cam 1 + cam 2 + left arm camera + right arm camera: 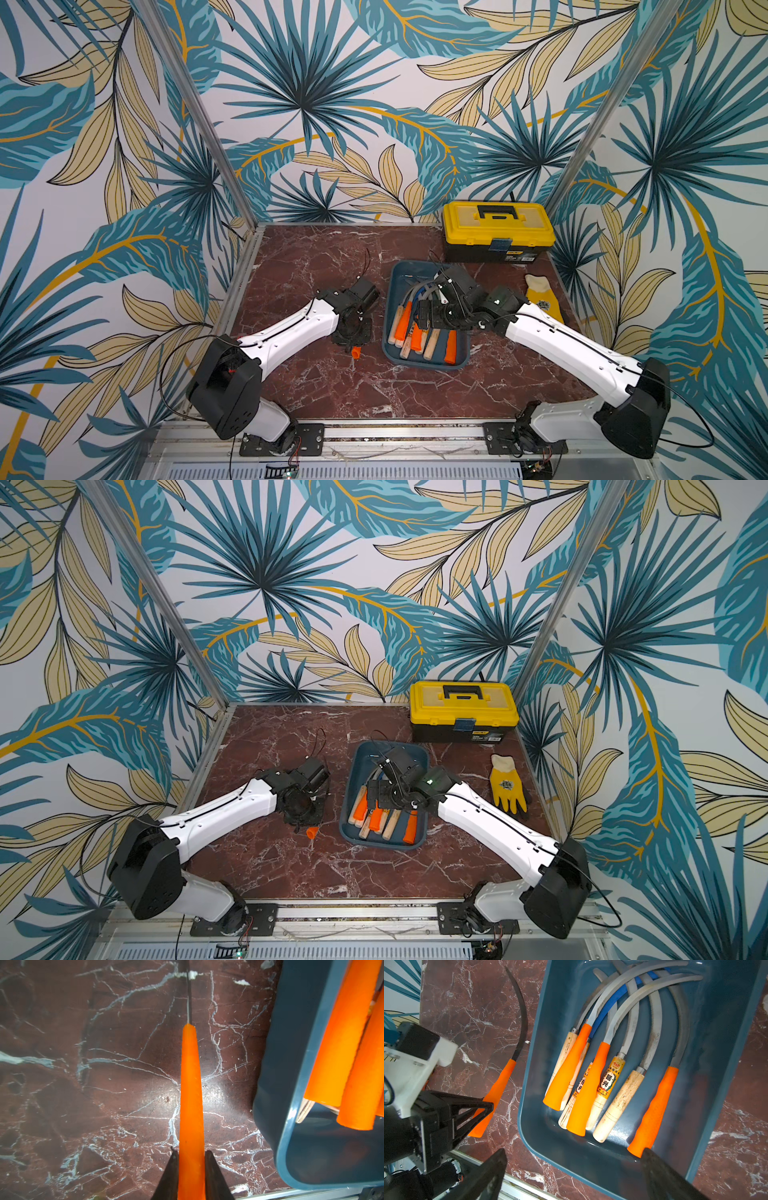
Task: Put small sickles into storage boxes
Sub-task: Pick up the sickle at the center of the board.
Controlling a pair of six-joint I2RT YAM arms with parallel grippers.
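Robot lab cell, not a real workshop. Left arm [291, 328] and right arm [561, 345] are bolted to an aluminium rail [395, 436] at the bench edge, wiring exposed. Aluminium posts [199, 108] frame a booth. Walls are a printed palm-leaf backdrop [374, 83], bench top [332, 386] is red marble-look sheet. Workshop gear is sparse: storage box [400, 286] of small sickles [591, 1084] under the right gripper [574, 1155] jaws, yellow toolbox [496, 226] beyond them, yellow glove [509, 787] out to their right.
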